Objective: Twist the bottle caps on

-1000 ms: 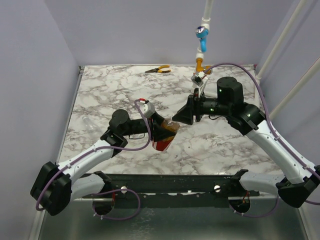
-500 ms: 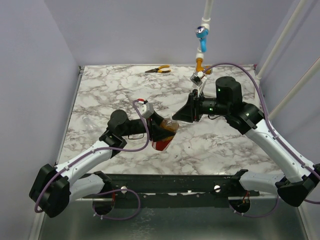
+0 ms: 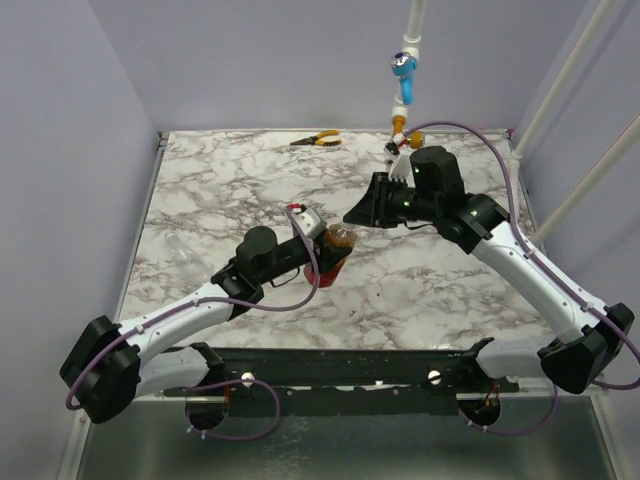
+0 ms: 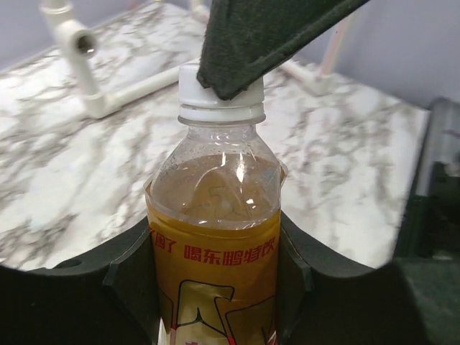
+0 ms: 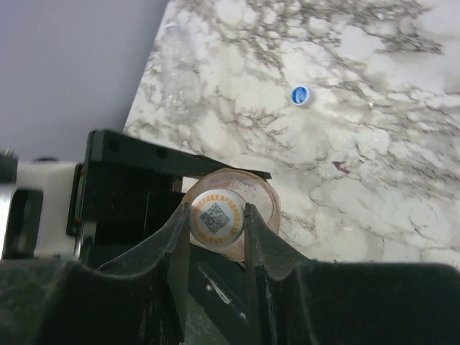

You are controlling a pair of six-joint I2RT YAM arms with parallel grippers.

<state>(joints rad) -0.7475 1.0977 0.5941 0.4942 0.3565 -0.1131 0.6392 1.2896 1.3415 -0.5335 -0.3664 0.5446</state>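
The bottle (image 4: 214,215) is clear, with amber liquid and a yellow label with red writing, and it stands upright in my left gripper (image 4: 215,287), whose jaws are shut on its body. A white bottle cap (image 5: 215,218) with a printed code sits on the bottle's neck. My right gripper (image 5: 215,233) reaches down from above and is shut on that cap, one finger (image 5: 253,241) on each side. In the top view the bottle (image 3: 338,246) is at mid-table, under the right gripper (image 3: 349,217) and held by the left gripper (image 3: 324,264). A blue cap (image 5: 300,95) lies loose on the marble.
An empty clear bottle (image 5: 176,79) lies near the table's left edge. Orange-handled pliers (image 3: 318,139) lie at the back. A light-blue valve handle (image 3: 403,68) with an orange fitting (image 3: 399,124) hangs from a white pipe at the back right.
The left arm carried the bottle slightly toward the back and stood it more upright. The right gripper came down onto the bottle's top and shut on the white cap.
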